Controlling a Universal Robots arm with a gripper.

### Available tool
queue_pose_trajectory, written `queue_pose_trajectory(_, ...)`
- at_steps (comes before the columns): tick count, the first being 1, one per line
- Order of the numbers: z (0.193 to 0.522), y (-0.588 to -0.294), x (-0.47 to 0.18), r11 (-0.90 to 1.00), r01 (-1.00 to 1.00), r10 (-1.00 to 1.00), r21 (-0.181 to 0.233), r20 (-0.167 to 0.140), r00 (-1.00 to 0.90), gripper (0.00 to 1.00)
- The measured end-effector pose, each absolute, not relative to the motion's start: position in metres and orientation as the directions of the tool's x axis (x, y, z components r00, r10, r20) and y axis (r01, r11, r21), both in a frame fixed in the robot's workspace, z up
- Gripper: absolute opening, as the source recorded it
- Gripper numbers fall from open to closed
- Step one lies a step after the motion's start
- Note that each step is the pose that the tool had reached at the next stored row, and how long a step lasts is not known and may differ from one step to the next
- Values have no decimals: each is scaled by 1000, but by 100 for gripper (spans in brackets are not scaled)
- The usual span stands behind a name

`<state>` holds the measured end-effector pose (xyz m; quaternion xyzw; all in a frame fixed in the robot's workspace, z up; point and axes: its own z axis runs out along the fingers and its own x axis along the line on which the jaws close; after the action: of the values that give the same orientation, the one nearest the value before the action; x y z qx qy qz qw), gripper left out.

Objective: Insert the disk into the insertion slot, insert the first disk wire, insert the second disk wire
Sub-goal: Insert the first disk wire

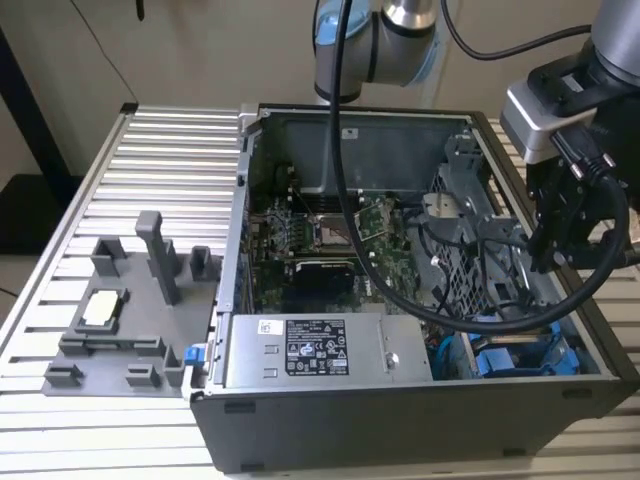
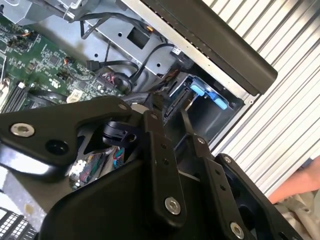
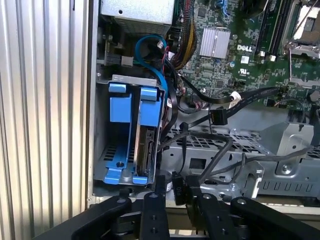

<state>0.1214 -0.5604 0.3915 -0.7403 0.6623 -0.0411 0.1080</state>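
The disk [image 3: 143, 150] stood on edge in its blue carrier [image 3: 150, 105], seated in the bay at a corner of the computer case [image 1: 420, 410]. Only its thin side showed in the first wrist view (the label and flat faces were hidden). The gripper [image 3: 175, 189] hung just short of the bay, over the case's rim at the exterior view's right. Something dark sat at its tip, but whether it was clamped on anything I could not tell. Just beside the carrier, toward the case wall, was a second blue frame [image 3: 120, 102]. A blue cable [image 3: 156, 65] looped beyond the bay. Black wires [image 3: 220, 97] crossed over the grey metal cage [image 3: 280, 145] alongside, one ending in a black plug [image 3: 218, 116]. Past these lay the green motherboard [image 3: 235, 65] and the labelled power-supply box [image 1: 320, 350]. Farther off, on the slatted table [image 1: 150, 150], sat a grey fixture tray [image 1: 120, 320]. In the second wrist view the arm's own black linkage [image 2: 100, 150] covered much of the case, and a pinkish shape [image 2: 300, 182] was cut off at the edge, too little of it showing to name.
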Motion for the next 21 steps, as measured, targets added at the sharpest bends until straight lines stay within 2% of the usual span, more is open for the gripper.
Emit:
queue_pose_trajectory(2, 392, -560, 121, -99, -972, -989, -214, -82, 119, 19)
queue_pose_trajectory(8, 392, -560, 123, -101, -973, -990, -208, -76, 119, 19)
queue_pose_trajectory(14, 391, -560, 132, -105, -982, -992, -158, -58, 116, 19)
queue_pose_trajectory(21, 389, -563, 141, -106, -988, -992, -116, -57, 113, 19)
